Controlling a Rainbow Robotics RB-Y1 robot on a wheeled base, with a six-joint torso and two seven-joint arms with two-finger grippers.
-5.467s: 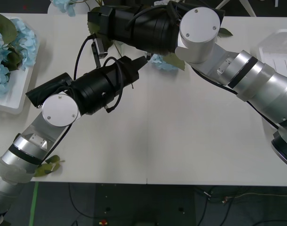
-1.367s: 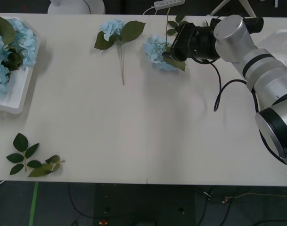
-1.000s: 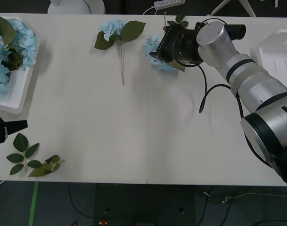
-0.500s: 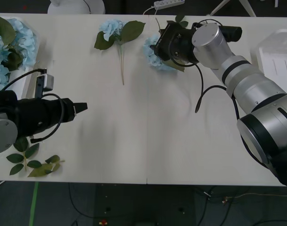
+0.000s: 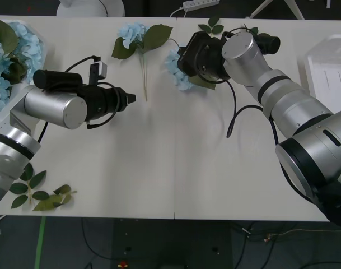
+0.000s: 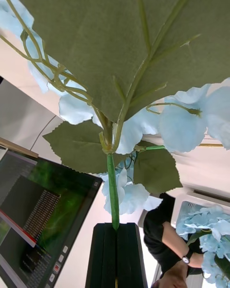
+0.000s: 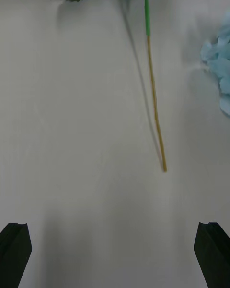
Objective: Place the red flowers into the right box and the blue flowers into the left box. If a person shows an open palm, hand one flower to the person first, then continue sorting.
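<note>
My right gripper hovers over the table's far middle, its black fingers shut on the green stem of a blue flower whose bloom and leaves hang just beyond it. A second blue flower lies to its left, its tan stem pointing toward me. My left gripper is open, beside that stem's end, with nothing between its fingers. The left box holds several blue flowers. The right box sits at the right edge. Red flowers are out of view.
A loose green leaf sprig lies near the front left corner under my left arm, and another sprig lies behind the right gripper. A white power strip sits past the far edge.
My left arm has swung in from the left edge toward the lying flower's stem end. The right gripper has moved right and picked up its flower.
</note>
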